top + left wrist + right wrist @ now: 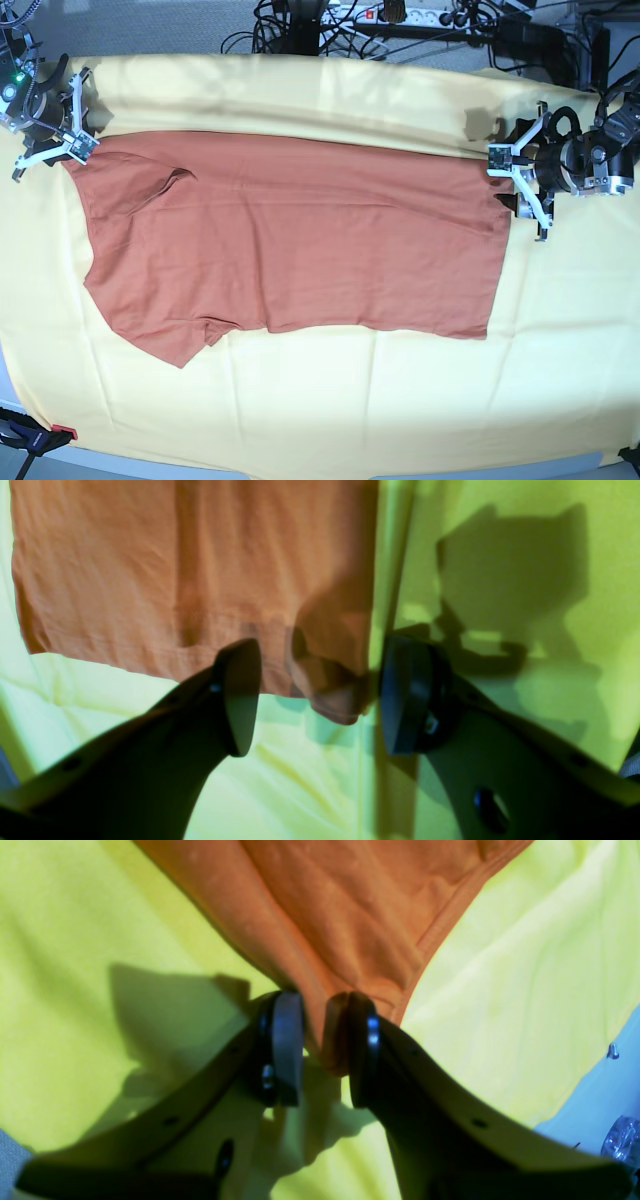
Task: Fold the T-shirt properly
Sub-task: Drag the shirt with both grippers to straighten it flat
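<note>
1. Left wrist view: fabric of the T-shirt (pixel 190 575) fills the upper left, rust-orange and lightly creased, with its hemmed edge running across the middle and a rumpled corner hanging just between the fingers. The left gripper (pixel 320 700) stands wide apart, one dark finger on each side of that corner, and nothing is clamped between them. Under the shirt lies the pale yellow cloth (pixel 525 570), which carries the gripper's shadow at the right.

2. Right wrist view: the right gripper (pixel 325 1050) has its jaws drawn close together but still partly open around a bunched point of the T-shirt (pixel 350 915). The orange fabric fans out upward from that point, with a ribbed seam along its right edge. The yellow cloth (pixel 75 915) spreads on both sides, and a strip of pale blue surface (pixel 600 1090) shows at the lower right.

3. Base view: the T-shirt (pixel 300 240) lies spread flat across the middle of the yellow cloth (pixel 320 410), one sleeve pointing toward the lower left. The right gripper (pixel 60 140), at the upper left, stands partly open around the shirt's corner there. The left gripper (pixel 520 180), at the right, sits spread at the shirt's far edge near its upper corner. Cables (pixel 400 25) lie tangled beyond the far edge of the cloth.
</note>
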`<state>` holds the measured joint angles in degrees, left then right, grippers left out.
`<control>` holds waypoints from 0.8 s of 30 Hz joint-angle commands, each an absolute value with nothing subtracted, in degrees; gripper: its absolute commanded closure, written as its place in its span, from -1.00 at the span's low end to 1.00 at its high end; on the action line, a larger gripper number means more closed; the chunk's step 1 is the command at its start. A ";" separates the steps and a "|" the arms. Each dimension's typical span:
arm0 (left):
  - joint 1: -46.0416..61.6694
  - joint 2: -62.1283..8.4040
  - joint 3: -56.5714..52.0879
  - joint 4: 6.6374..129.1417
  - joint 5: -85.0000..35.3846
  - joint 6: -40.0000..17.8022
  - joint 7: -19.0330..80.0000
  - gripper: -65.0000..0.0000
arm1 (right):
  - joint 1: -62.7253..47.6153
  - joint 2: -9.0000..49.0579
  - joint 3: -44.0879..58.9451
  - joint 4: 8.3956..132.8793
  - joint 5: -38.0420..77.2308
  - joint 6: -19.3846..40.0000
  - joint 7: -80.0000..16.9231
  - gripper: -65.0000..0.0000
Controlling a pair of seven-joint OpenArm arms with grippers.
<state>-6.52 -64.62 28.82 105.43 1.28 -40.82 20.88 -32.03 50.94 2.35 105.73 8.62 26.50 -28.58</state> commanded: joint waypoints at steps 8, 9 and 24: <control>-7.68 -65.91 28.05 106.13 -4.60 -40.00 21.02 -0.16 | -31.73 52.23 3.01 106.24 8.73 25.89 -28.29 0.44; -7.68 -65.91 28.05 106.10 -4.54 -40.00 21.41 -0.16 | -31.73 52.23 3.01 106.24 8.73 25.89 -28.29 0.44; -7.81 -65.89 28.05 106.10 -0.86 -40.00 22.74 1.00 | -31.73 52.23 3.01 106.24 8.73 25.87 -28.18 0.46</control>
<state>-6.85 -64.60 28.82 105.45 -1.06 -40.60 23.00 -32.03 50.94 2.35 105.73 8.62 26.50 -28.69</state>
